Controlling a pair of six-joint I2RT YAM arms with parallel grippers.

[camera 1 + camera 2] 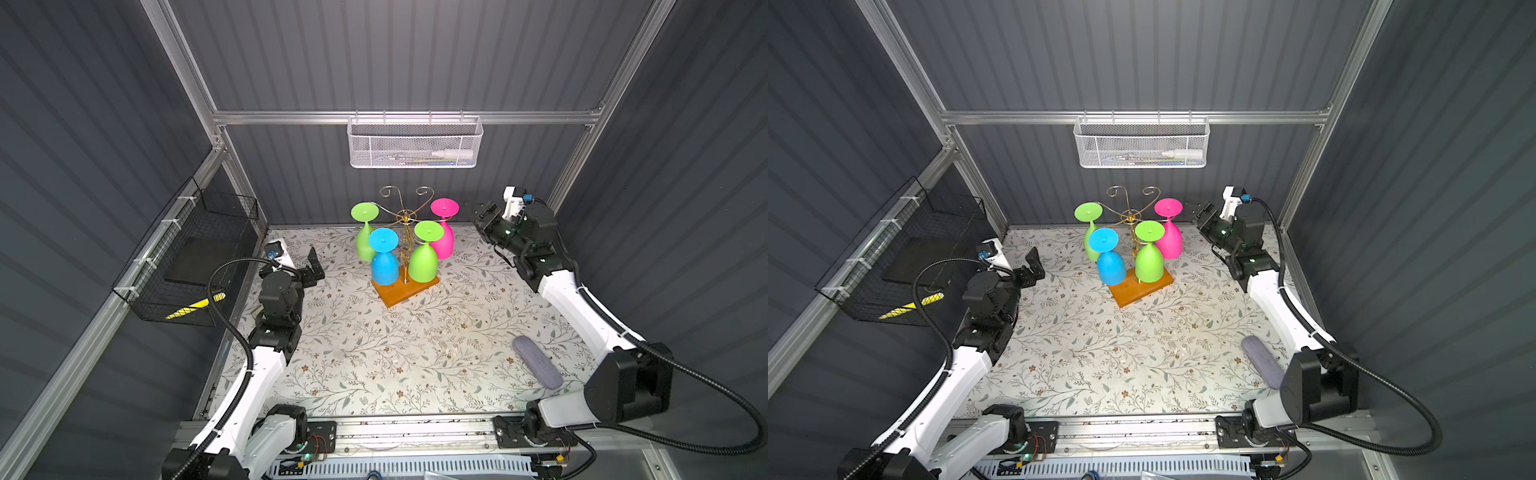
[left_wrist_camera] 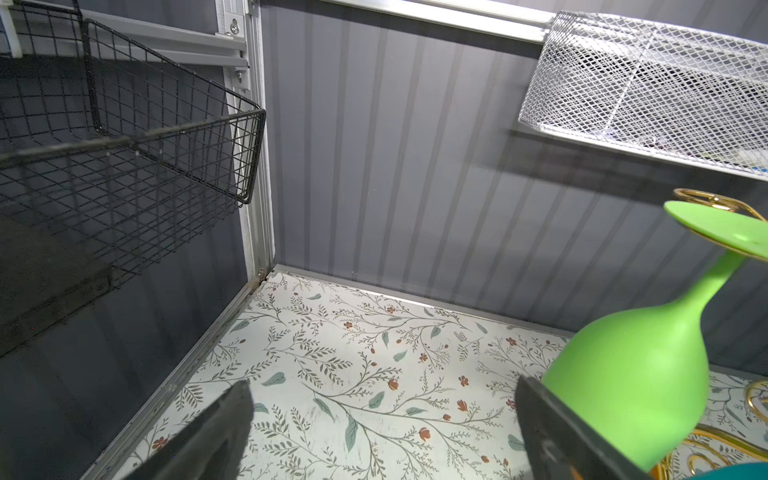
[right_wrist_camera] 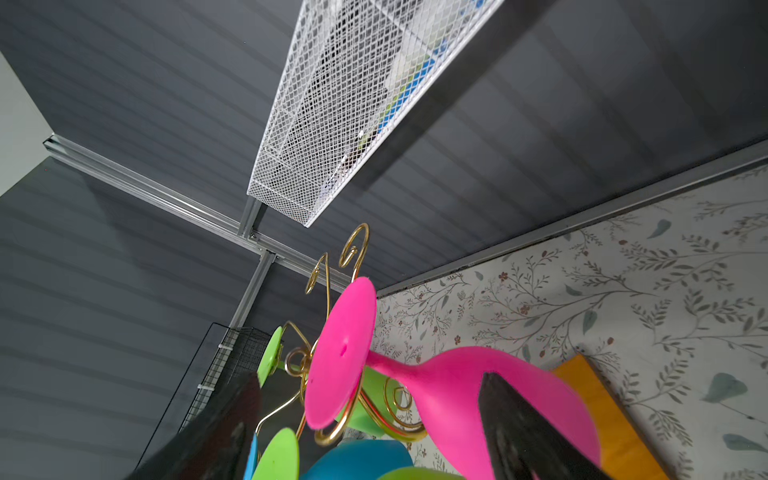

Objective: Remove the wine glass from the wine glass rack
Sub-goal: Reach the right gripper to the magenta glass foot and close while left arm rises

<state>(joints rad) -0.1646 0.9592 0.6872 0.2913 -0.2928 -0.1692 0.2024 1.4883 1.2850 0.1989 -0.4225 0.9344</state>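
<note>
Wine glass rack [image 1: 399,296] — thin gold wire, curled scrolls, rect. orange-brown wood base. Pink wine glass [image 1: 444,245] — smooth, matte, hung inverted. R gripper [image 1: 482,214] beside it, jaws apart; L gripper [image 1: 316,264] jaws apart.

The wine glass rack [image 1: 405,215] is gold wire, its base [image 1: 399,297] orange-brown. The leftmost wine glass [image 1: 365,247] and front-right wine glass [image 1: 422,266] are lime green, the front-left wine glass [image 1: 384,270] sky blue, the rightmost wine glass [image 1: 444,246] hot pink. The tabletop [image 1: 395,361] shows grey-green sprigs and brown flowers on white.
</note>
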